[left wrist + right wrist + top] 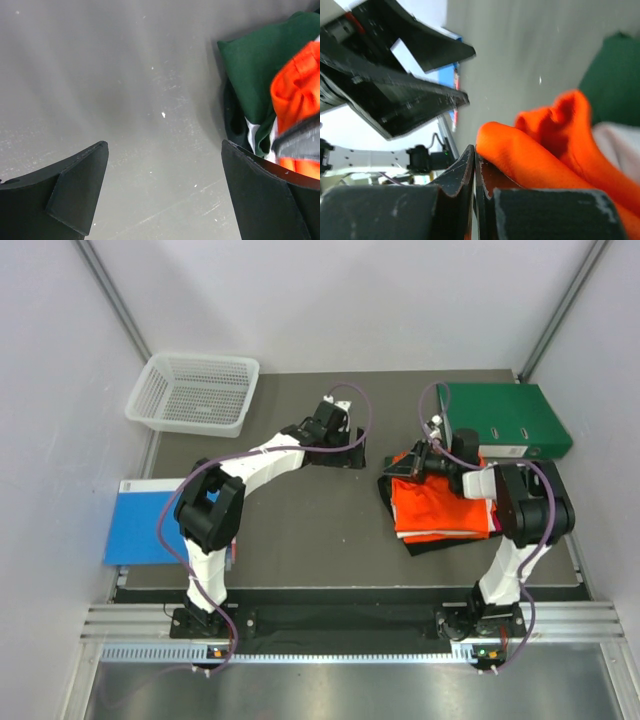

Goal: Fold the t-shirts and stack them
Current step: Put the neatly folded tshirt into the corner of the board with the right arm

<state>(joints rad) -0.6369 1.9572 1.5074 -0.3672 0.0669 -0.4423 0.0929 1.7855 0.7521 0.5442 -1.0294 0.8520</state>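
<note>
The dark mat [320, 530] covered the table. The shirts [440, 505] lay stacked at right, orange uppermost and black beneath. The green binder [505, 418] lay just beyond them. The white basket [195, 392] sat far left, and the blue book [145, 525] lay off the mat's left edge. The left gripper [164, 147] hung released over bare mat beside the stack. The right gripper [474, 152] was clenched against orange cloth at the stack's far-left corner. Whether it pinched any cloth could not be told.

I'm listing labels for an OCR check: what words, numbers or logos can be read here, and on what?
No text here is legible.
White spine label on the green binder: too small to read.
Blue book: no print can be made out.
Orange t-shirt on top of the pile: plain, no print shows.
</note>
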